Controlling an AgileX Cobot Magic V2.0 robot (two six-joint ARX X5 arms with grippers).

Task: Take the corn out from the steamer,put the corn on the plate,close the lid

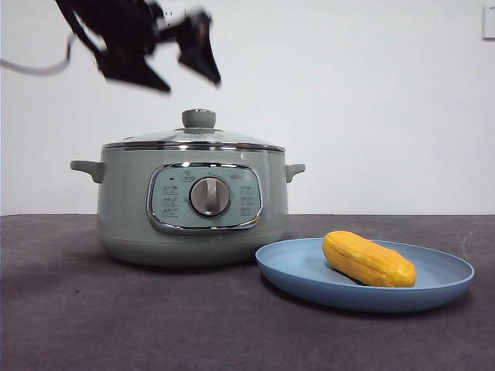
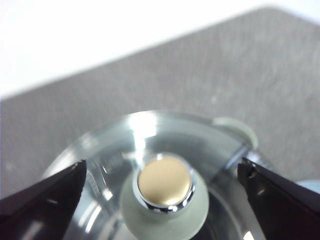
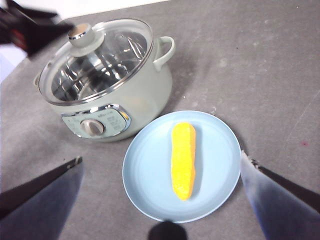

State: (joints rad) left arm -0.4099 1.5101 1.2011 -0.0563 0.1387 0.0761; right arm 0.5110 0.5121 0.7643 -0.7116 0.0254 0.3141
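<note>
A: Where is the corn?

B: On the plate, lying on its side. The plate sits just beside the steamer, toward the side away from the dark arm, its rim nearly at the steamer's base.

A: And the lid?

B: On the steamer, seated level with its chrome rim on the pot's edge and its knob up. Through the glass the right wrist view shows only bare metal inside.

A: The left gripper?

B: Above the lid, clear of the knob. Its jaws stand wide apart, one on each side of the knob in the left wrist view, holding nothing. That view is blurred, and only the jaw tips show. In the front view the arm is cut off by the top edge.

A: The right gripper?

B: Raised off to the side of the plate, jaws spread, empty. Its tips look soft and bluish at the picture's edge.
</note>
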